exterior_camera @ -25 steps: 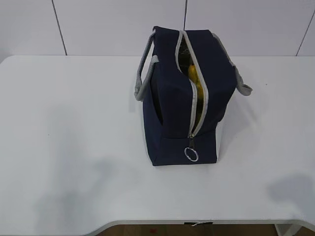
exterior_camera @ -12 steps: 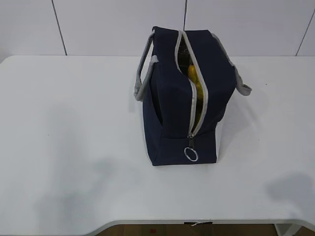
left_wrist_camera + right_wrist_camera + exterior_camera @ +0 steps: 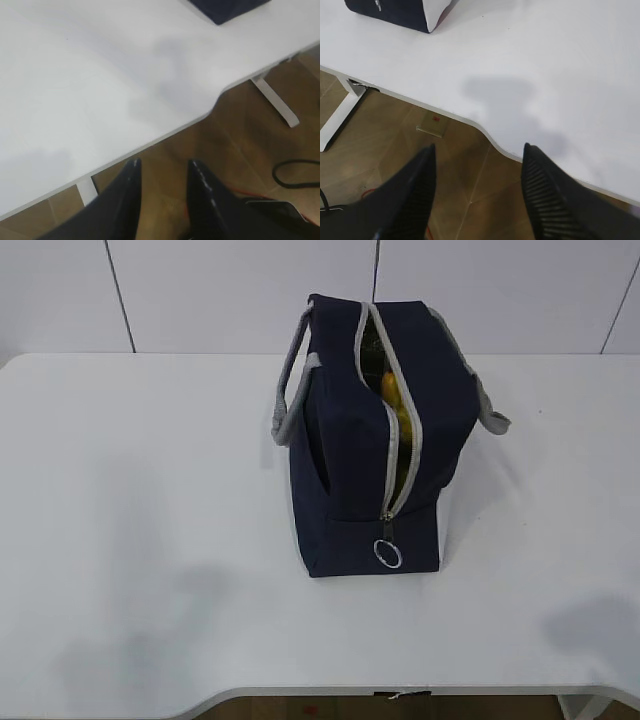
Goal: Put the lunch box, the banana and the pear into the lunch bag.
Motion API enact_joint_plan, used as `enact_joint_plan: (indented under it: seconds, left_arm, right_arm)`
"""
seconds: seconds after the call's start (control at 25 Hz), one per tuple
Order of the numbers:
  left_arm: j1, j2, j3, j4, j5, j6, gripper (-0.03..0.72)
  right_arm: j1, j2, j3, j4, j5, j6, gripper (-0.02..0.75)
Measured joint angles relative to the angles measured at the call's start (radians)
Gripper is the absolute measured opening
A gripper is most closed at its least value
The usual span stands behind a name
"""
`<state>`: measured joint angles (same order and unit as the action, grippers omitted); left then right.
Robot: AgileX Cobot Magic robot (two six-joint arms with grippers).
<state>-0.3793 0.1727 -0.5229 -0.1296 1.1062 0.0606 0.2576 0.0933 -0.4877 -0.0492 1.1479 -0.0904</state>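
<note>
Standing on the desk: the lunch bag [image 3: 365, 440] sits upright toward the far edge, a little right of the middle, its zipper ring facing the front edge.
Bag opening: the grey zipper [image 3: 392, 410] gapes along the top and down the near face, its long axis running from far edge to front edge.
Banana and pear: yellow fruit [image 3: 393, 395] shows through the gap; which piece it is I cannot tell.
Lunch box: not visible anywhere on the desk [image 3: 150, 490]; likely inside the bag, though the pictures do not show it.
Left pincer [image 3: 162, 172]: fingers apart with a narrow gap, empty, hanging beyond the front edge of the desk over the floor.
Right pincer [image 3: 477, 160]: fingers wide apart, empty, also out past the front edge.
Key relation: the bag lies ahead of both pincers, toward the far edge; only a corner of it shows at the top of each wrist view, so neither arm looks clearly nearer.
Progress: packing appears done; nothing remains on the desk to collect.
Next move: probably none beyond parking the arms.
</note>
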Motion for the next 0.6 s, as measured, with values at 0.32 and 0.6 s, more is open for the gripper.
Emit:
enact_joint_plan:
  seconds: [0.32,0.6]
  left_arm:
    - [0.284,-0.12,0.0,0.0,0.0,0.0,0.237]
    - [0.394,-0.161,0.002,0.0,0.002,0.0,0.237]
  right_arm:
    - [-0.107,-0.022,0.0,0.0,-0.001,0.0,0.443]
    - [-0.202,-0.107,0.0,0.0,-0.002,0.0,0.443]
